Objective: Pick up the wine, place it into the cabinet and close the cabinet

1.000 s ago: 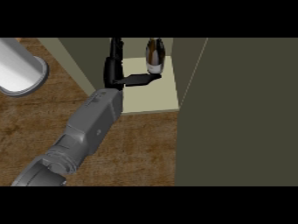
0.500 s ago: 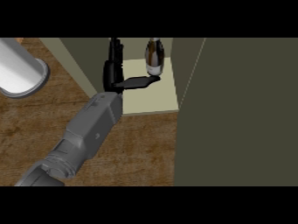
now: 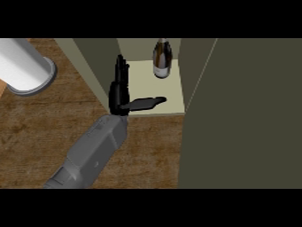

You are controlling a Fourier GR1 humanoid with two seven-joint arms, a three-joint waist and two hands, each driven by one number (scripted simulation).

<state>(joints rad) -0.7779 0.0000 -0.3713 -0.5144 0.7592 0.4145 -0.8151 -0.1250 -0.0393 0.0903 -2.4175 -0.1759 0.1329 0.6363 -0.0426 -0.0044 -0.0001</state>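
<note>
Kitchen setting. Wood-grain counter [image 3: 29,133] near and left, olive cabinet [image 3: 257,111] with a pale inner shelf [image 3: 156,99] on the right. Wine bottle [image 3: 161,60] stands at the shelf's far end.

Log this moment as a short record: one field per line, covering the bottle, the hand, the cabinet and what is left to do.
bottle: wine bottle upright at the back of the cabinet shelf
hand: one hand at the shelf's left, fingers straight, thumb out, apart from the bottle
other hand: not in view
cabinet: open, its door at the right
counter: white cylinder at upper left
left to do: close the door
</note>
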